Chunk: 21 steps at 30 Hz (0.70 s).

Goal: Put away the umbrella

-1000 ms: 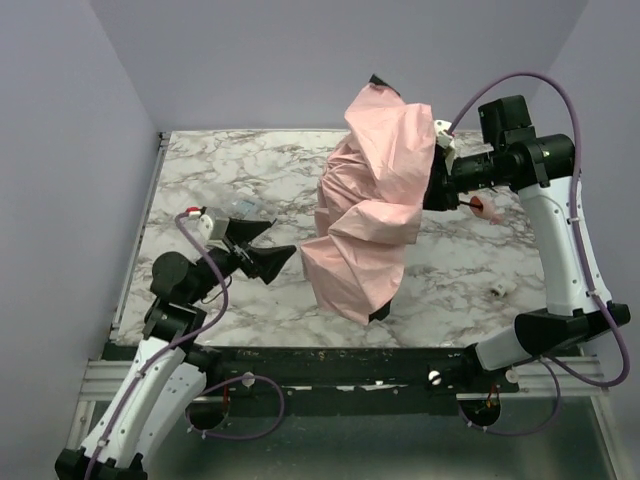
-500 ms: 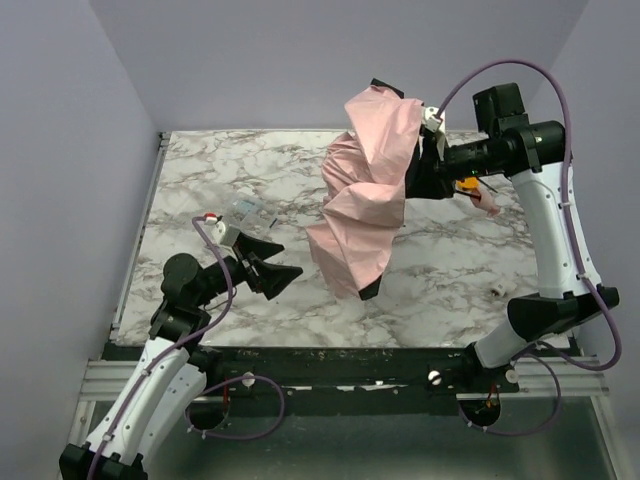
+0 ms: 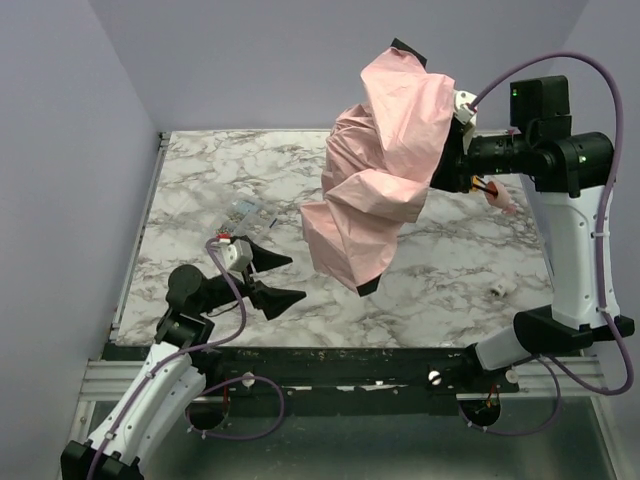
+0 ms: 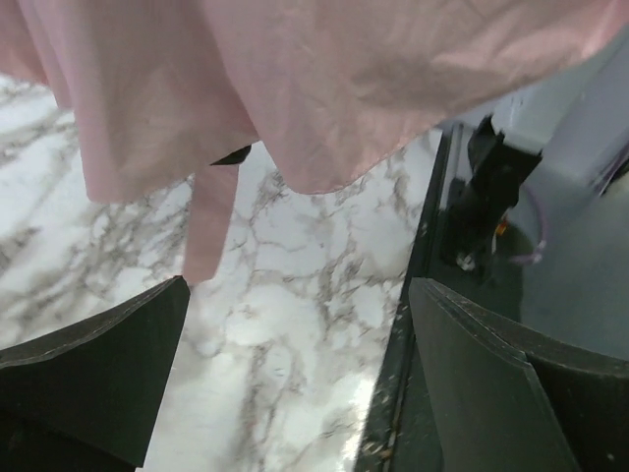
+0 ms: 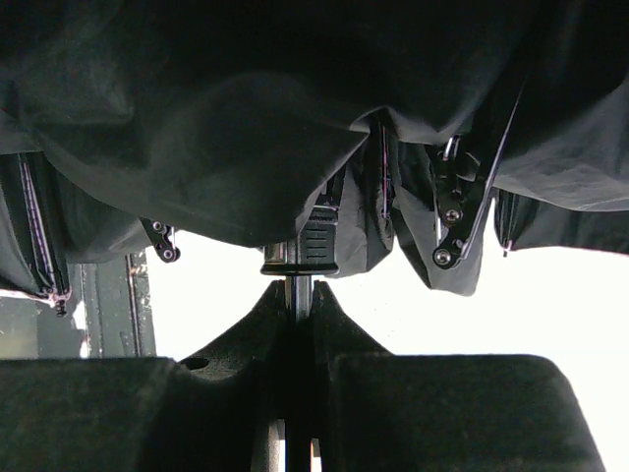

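The pale pink umbrella hangs half open in the air over the middle and right of the marble table, its canopy drooping toward the left. My right gripper is shut on its slim metal shaft, just below the black runner. The dark inner canopy and ribs fill the top of the right wrist view. My left gripper is open and empty, well above the table's near left, just left of the canopy's lowest edge. The pink canopy and a hanging pink strap show above the left fingers.
A clear packet lies on the table's left part. A small white object lies at the right front. A small orange object shows by the right wrist. The table's front edge runs beside my left gripper.
My right arm has lifted the umbrella higher and tilted it. My left gripper has moved nearer the table's front edge and stays open.
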Each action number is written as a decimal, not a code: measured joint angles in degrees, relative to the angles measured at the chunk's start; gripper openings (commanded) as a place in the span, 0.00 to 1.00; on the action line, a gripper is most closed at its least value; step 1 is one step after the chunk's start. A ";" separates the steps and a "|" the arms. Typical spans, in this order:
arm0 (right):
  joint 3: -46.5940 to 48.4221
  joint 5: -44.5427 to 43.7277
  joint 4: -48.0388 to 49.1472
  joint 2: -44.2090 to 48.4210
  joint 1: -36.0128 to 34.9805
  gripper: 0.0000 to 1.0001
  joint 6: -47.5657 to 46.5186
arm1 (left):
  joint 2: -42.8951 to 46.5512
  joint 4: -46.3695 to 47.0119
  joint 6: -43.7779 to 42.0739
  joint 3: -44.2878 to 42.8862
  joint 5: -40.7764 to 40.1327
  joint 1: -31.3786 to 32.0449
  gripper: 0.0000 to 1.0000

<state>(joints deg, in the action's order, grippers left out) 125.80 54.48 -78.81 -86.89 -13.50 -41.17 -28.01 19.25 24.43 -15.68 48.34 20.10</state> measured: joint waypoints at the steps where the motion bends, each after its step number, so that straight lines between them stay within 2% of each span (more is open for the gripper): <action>1: 0.11 0.02 -0.02 0.39 0.00 0.00 0.28 | -0.28 -1.36 -3.34 -1.20 0.83 0.17 0.99; 5: 0.42 0.02 0.15 2.49 0.00 0.00 1.38 | -4.28 -5.79 -18.40 -6.84 4.70 0.44 0.98; 9: 0.28 -0.07 0.28 5.22 0.00 0.00 1.66 | -7.82 -8.11 -26.21 -8.24 7.54 0.44 0.96; 11: -0.28 -0.09 0.20 6.45 0.00 0.00 1.11 | -7.52 -8.83 -28.04 -8.35 8.57 0.44 0.96; 15: -3.15 -0.96 -0.81 7.65 0.00 0.00 -2.10 | -1.53 -12.81 -30.47 -11.13 9.20 0.33 0.99; 19: -10.38 -3.61 -0.96 7.98 -0.02 0.00 -6.16 | 5.33 -14.56 -28.76 -16.06 7.06 0.22 0.99; 21: -12.83 -5.49 -1.05 7.30 0.00 0.00 -7.15 | 5.99 -14.03 -27.30 -17.81 5.75 0.22 0.98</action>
<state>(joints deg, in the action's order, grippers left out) 112.97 48.99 -79.85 -79.59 -13.50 -48.31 -22.02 5.21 -2.87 -33.50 54.08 20.32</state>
